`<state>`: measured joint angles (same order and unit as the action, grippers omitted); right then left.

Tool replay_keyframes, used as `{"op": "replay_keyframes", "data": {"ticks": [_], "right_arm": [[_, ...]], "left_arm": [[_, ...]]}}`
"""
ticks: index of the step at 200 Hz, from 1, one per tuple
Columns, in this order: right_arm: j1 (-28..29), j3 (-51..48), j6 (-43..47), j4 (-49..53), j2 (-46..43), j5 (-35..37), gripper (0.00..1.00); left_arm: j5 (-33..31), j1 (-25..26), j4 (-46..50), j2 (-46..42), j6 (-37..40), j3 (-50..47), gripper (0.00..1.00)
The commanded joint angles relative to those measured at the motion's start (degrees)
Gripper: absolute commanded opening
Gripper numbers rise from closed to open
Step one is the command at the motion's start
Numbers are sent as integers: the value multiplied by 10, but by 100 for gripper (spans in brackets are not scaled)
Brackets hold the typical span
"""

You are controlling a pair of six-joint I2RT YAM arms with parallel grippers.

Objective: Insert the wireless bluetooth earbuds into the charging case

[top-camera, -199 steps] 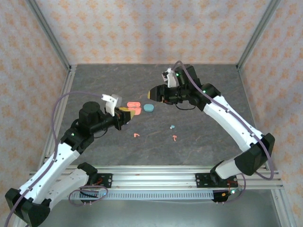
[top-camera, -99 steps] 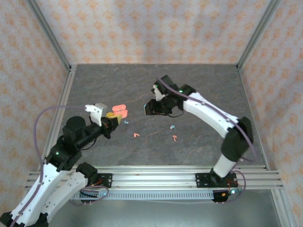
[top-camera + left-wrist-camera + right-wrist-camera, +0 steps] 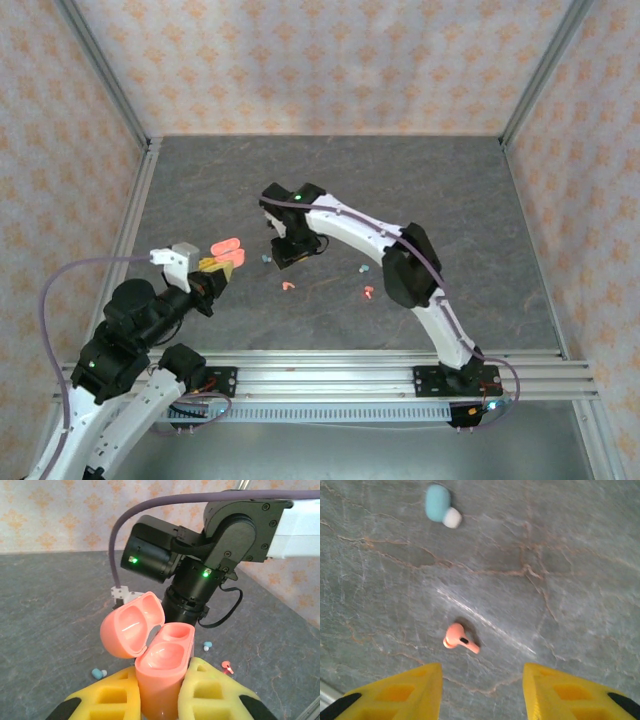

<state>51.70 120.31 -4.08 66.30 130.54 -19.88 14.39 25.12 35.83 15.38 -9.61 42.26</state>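
Note:
An open salmon-pink charging case (image 3: 162,652) stands upright between the yellow fingers (image 3: 210,690) of my left gripper (image 3: 162,672), which is shut on its body. The lid (image 3: 131,630) is tipped back to the left and both wells are bare. From above, the case (image 3: 228,247) is at the left gripper (image 3: 218,264). My right gripper (image 3: 482,687) hangs open just above a pink earbud (image 3: 460,641) lying on the table, with a teal earbud (image 3: 441,505) farther off. In the top view the right gripper (image 3: 284,252) is over the pink earbud (image 3: 288,286).
A second pink earbud (image 3: 367,292) and a teal earbud (image 3: 364,269) lie right of centre on the grey stone table (image 3: 450,200). Another teal earbud (image 3: 265,258) lies between the grippers. The right arm (image 3: 200,570) looms close behind the held case. Patterned walls enclose the table.
The left arm has drawn back toward the near left with the case. The right arm has swung left across the table and down over the pink earbud.

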Motion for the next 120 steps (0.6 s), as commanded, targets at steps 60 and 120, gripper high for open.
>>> {"op": "replay_keyframes", "data": {"ticks": [60,120], "right_arm": [[40,160,64,126,115,68,50],[42,144,65,123,126,56,51]], "left_arm": [[-34,0,66,-64,-21,-5,0],[-31,0,58,-68,-28,-15,0]]}}
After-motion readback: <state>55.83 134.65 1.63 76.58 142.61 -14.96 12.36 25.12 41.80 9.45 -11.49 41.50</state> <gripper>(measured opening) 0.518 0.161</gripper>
